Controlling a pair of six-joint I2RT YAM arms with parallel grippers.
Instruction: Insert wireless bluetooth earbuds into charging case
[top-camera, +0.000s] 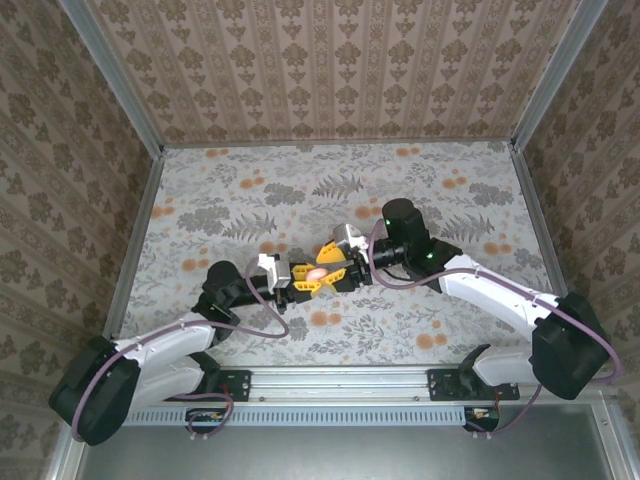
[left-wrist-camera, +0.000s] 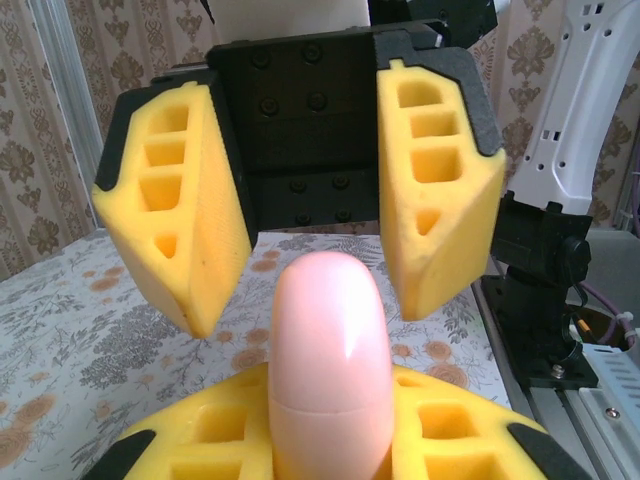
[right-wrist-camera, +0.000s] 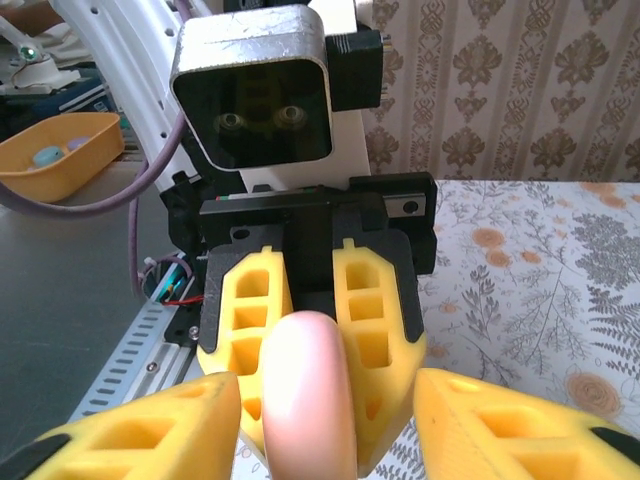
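Note:
The charging case (top-camera: 318, 273), a smooth coral-pink rounded shell with its two halves closed, is held above the middle of the floral table. My left gripper (top-camera: 303, 277) is shut on it, its yellow fingers (left-wrist-camera: 455, 430) clamping the lower half of the case (left-wrist-camera: 330, 350). My right gripper (top-camera: 337, 268) faces it head-on and is open, with one yellow fingertip (right-wrist-camera: 150, 430) on each side of the case (right-wrist-camera: 305, 395) and a gap on both sides. The earbuds are out of view.
A metal rail (top-camera: 340, 380) runs along the table's near edge, and wallpapered walls (top-camera: 330, 70) close in the other three sides. An orange bin (right-wrist-camera: 60, 155) sits off the table behind the left arm. The right arm's white link (left-wrist-camera: 580, 100) rises at the right.

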